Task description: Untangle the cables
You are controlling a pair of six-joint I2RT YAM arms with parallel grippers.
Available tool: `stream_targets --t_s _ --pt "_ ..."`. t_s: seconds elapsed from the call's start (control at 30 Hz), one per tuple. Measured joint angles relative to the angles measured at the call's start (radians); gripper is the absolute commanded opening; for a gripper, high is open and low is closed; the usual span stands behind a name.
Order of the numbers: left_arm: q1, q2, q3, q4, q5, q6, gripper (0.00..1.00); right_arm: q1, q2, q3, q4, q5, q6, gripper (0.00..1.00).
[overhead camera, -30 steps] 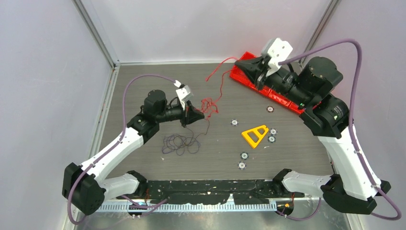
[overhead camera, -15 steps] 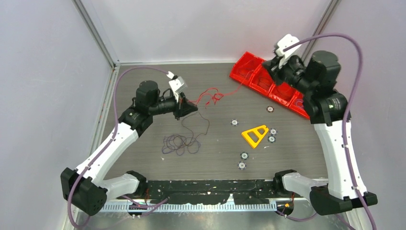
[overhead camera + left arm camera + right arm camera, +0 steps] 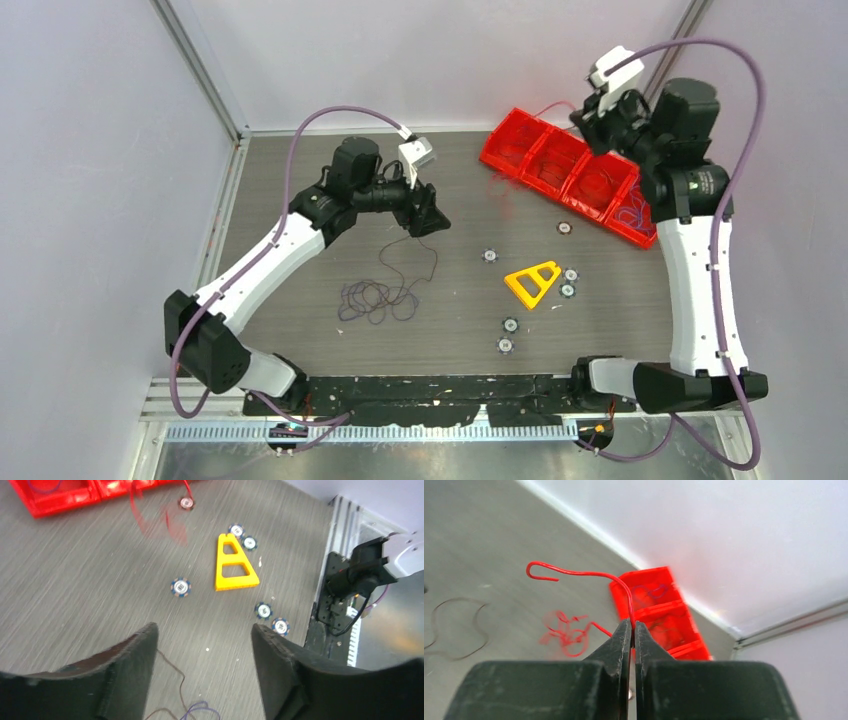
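While the right gripper (image 3: 632, 625), raised above the red tray (image 3: 497, 152), pinches the red cable (image 3: 589, 573) between closed jaws, the left gripper (image 3: 204, 632) hovers well left of that tray, jaws apart and holding nothing. The dark cables (image 3: 376, 297) lie in a loose clump farther from the tray, left and nearer the arm bases.

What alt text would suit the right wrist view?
The shut right gripper pinches a red wire that arcs up and hooks left. Behind it, a blurred red tangle shows against the grey table, with a red bin near the white wall.
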Motion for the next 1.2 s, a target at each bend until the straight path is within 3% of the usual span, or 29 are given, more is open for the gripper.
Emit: stream_targets --t_s 0.2,0.57,1.2 --pt "0.048 -0.010 -0.023 -0.068 -0.024 0.025 0.90 -0.135 0.086 0.137 0.060 0.019 -0.001 0.05" --pt "0.156 -0.096 -0.107 -0.138 -0.060 0.070 0.92 -0.349 0.332 0.240 0.109 0.023 -0.071 0.05" --pt "0.189 -0.160 -0.170 -0.181 -0.082 0.105 0.91 -0.373 0.406 0.167 0.186 0.032 -0.135 0.05"
